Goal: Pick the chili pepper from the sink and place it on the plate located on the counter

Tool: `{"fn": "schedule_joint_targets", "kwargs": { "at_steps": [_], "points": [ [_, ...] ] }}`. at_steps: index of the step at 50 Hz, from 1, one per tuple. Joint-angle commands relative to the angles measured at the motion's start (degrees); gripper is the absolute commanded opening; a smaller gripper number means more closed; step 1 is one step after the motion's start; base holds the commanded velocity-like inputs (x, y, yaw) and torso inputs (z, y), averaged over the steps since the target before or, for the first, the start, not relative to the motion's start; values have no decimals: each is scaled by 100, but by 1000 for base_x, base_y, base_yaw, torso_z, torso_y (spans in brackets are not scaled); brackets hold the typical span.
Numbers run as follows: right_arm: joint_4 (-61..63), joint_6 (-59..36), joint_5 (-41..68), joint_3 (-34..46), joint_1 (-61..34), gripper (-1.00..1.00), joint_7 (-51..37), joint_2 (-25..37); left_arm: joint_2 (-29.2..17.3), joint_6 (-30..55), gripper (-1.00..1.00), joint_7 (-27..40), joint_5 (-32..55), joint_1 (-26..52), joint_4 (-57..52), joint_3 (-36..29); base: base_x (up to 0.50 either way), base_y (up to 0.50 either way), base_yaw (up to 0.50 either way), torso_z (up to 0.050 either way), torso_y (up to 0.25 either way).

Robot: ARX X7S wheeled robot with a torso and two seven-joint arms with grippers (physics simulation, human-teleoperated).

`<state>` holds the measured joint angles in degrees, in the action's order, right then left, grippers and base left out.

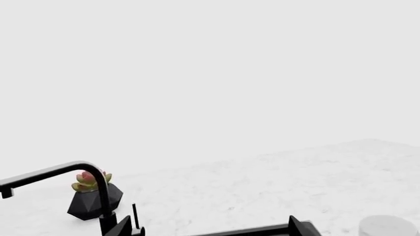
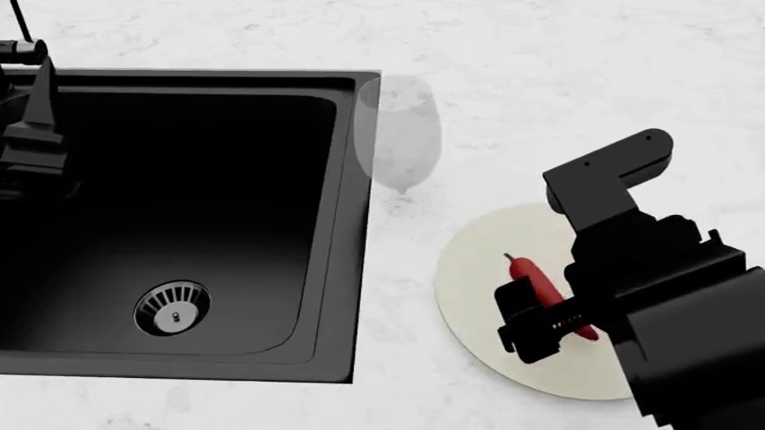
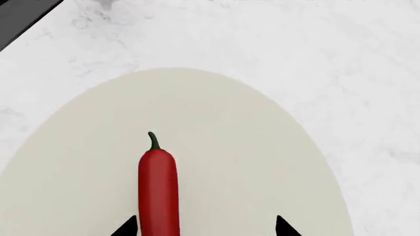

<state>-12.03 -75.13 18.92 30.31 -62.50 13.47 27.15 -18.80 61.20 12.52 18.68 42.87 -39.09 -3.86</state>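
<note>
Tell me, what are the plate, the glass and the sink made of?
The plate looks like matte cream ceramic, plain and dull. The wine glass seems to be clear glass, since you see the counter through it. The sink looks like matte black stone or coated metal; I can't tell which.

You get flat, even, bright light with almost no cast shadows; the sink [image 2: 179, 224] basin reads near-black, the counter [image 2: 574, 81] nearly washes out, and every render stays sharp.

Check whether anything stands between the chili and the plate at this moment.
Nothing visible does. The chili already lies over the plate, between the right gripper's spread fingers. The wine glass stands apart, between sink and plate.
</note>
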Motion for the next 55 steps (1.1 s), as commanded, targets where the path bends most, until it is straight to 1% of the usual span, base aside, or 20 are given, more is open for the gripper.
{"fn": "schedule_joint_targets", "kwargs": {
  "at_steps": [1,8,15,18,19,20,21,24,25,30,31,33,36,39,46,47,50,53,55],
  "points": [
    [205,-117,61,-43,24,100,-1,58,-18,-8,100,28,23,-45,-60,11,0,0,0,0,0],
    [571,-316,158,-194,38,100,-38,147,-33,-36,100,33,43,-74,-99,33,0,0,0,0,0],
    [1958,-1197,480,-783,80,100,-209,373,-14,68,100,56,90,16,-157,22,0,0,0,0,0],
    [2356,-1443,623,-984,89,100,-278,427,-8,184,100,69,137,84,-223,49,0,0,0,0,0],
    [2462,-1477,794,-1008,76,100,-398,487,-19,109,100,71,115,9,-229,35,0,0,0,0,0],
    [2548,-1482,1175,-1071,34,100,-656,581,-12,213,100,70,147,122,-220,52,0,0,0,0,0],
    [2622,-1483,1712,-1149,-24,100,-1040,703,-12,204,100,70,150,113,-224,53,0,0,0,0,0],
    [2857,-1477,2841,-1300,-102,100,-1925,983,-26,55,100,62,122,-14,-203,42,0,0,0,0,0],
    [2914,-1475,3200,-1402,-112,100,-2163,1049,-18,146,100,60,151,89,-183,51,0,0,0,0,0],
    [3220,-1450,4307,-1774,-94,100,-2968,1345,-37,135,100,61,160,89,-173,67,0,0,0,0,0],
    [3362,-1456,4636,-2014,-23,100,-3193,1437,-38,104,100,59,155,80,-155,66,0,0,0,0,0],
    [3499,-1440,5023,-2226,64,100,-3517,1541,-49,-6,100,56,132,-16,-150,62,0,0,0,0,0],
    [3762,-1394,5605,-2520,234,100,-4006,1739,-55,16,100,50,143,53,-105,58,0,0,0,0,0],
    [4000,-1311,6233,-3048,470,100,-4524,1895,-56,67,100,66,174,45,-185,93,0,0,0,0,0],
    [4520,-978,7374,-3873,1024,100,-5333,2305,-69,5,100,123,137,-80,-283,34,0,0,0,0,0],
    [4599,-899,7575,-4029,1143,100,-5441,2389,-56,122,100,124,178,33,-287,55,0,0,0,0,0],
    [4895,-741,7936,-4478,1524,100,-5588,2612,-63,65,100,122,169,-17,-273,34,0,0,0,0,0],
    [5218,-513,8485,-5172,2010,100,-5821,2862,-57,168,100,144,207,39,-340,57,0,0,0,0,0],
    [5349,-441,8677,-5468,2220,100,-5895,2928,-60,150,100,139,209,43,-321,50,0,0,0,0,0]
  ]
}}
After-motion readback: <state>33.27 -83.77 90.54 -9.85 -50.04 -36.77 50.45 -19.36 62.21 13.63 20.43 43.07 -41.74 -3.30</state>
